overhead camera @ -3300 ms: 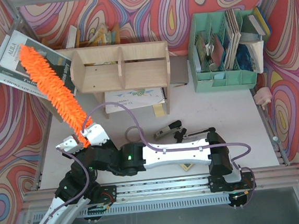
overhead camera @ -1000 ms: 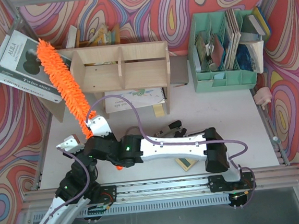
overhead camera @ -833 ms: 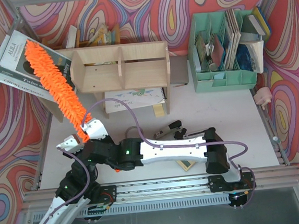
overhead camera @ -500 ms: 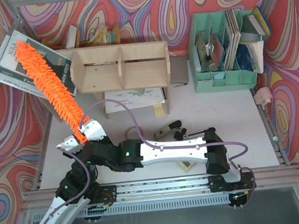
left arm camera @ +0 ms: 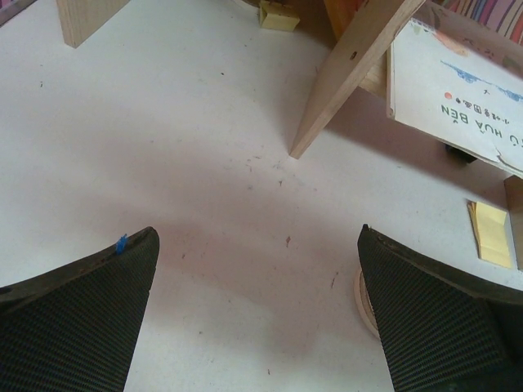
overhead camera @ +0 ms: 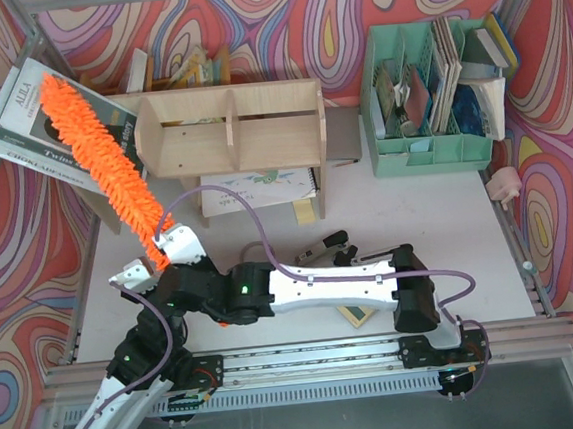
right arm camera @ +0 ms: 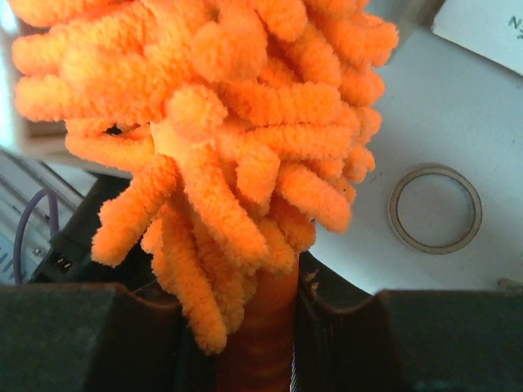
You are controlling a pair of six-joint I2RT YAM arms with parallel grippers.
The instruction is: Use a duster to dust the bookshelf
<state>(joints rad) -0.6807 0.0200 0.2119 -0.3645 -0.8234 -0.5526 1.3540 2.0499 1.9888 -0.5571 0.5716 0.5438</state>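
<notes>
Two black-and-white robot arms reached over one white table. Item one: a long, shaggy, bright orange microfibre duster, pinched at the base of its thin orange stick by the right gripper. Its two fingers were pressed against the stick from either side, as the right wrist view showed, with the chenille head filling most of that view. The duster slanted up and to the left from that grip. Its head lay over a black-and-white magazine and passed just beside the left side panel of item two, a wide, light plywood bookshelf with a central divider. I could not tell whether the fibres touched the wood. Item three: the left gripper, low beside the right one, its fingers spread wide over bare tabletop and holding nothing. One slanted wooden leg of the bookshelf stood ahead of it, with a white printed booklet beneath the unit. Also noted: one mint-green slotted plastic organizer to the right of the shelf, stuffed with papers, and one thin pale ring flat on the table.
</notes>
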